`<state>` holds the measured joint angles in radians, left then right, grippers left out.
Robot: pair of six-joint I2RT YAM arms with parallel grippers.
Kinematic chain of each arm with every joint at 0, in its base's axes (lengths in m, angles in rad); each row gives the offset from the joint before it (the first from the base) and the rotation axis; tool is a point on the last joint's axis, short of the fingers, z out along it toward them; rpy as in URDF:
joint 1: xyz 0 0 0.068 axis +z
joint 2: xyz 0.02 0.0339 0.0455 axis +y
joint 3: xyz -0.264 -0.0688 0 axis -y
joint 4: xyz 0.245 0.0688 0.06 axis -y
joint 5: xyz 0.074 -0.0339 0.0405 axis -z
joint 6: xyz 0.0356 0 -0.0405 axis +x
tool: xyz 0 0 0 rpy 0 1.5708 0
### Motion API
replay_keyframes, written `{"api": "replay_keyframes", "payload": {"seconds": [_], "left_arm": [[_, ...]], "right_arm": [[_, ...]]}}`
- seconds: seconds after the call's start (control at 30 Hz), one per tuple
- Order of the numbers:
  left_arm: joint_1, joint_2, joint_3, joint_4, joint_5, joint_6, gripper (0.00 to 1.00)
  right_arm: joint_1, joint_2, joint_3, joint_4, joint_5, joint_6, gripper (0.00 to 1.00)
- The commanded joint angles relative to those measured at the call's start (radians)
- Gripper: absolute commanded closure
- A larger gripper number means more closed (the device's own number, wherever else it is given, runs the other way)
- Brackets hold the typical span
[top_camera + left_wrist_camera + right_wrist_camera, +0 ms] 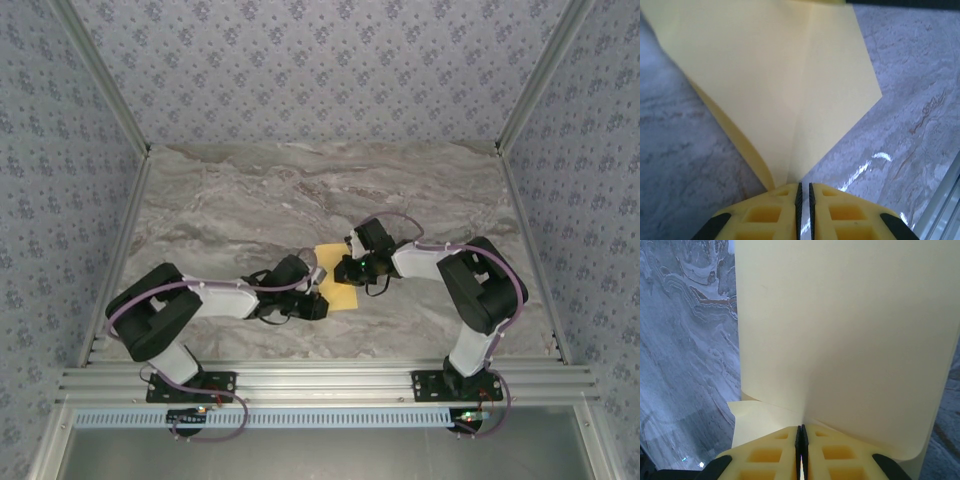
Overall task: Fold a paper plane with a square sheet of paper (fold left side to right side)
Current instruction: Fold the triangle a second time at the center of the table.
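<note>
White arms point(215, 297) — black joints point(160, 322), yellow fingers point(765, 216)

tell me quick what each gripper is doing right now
left gripper: slightly open, at the edge of the square sheet of paper.
right gripper: closed, pinching the same sheet.

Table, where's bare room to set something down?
The far half of the table, up to the back wall, is bare; so is the near strip between the arm bases. Crowded: the centre, where the left gripper and right gripper are at the paper.
</note>
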<state>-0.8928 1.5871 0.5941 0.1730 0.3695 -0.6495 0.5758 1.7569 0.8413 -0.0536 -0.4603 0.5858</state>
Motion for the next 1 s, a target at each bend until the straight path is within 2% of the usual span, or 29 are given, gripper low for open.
{"api": "replay_keyframes", "payload": {"seconds": [0.0, 0.2, 0.63, 0.97], "left_arm": [[0.001, -0.082, -0.013, -0.073, 0.010, -0.011, 0.86], [0.052, -0.142, 0.028, -0.074, 0.048, -0.002, 0.85], [0.053, 0.069, 0.111, -0.060, 0.048, 0.031, 0.84], [0.033, 0.100, 0.080, -0.110, -0.041, 0.025, 0.90]], "right_arm": [[0.003, 0.043, -0.003, -0.088, 0.049, -0.017, 0.89], [0.005, 0.044, -0.001, -0.087, 0.050, -0.016, 0.89], [0.009, 0.031, 0.002, -0.076, 0.033, -0.016, 0.89], [0.009, -0.157, -0.043, -0.076, 0.043, -0.050, 0.91]]}}
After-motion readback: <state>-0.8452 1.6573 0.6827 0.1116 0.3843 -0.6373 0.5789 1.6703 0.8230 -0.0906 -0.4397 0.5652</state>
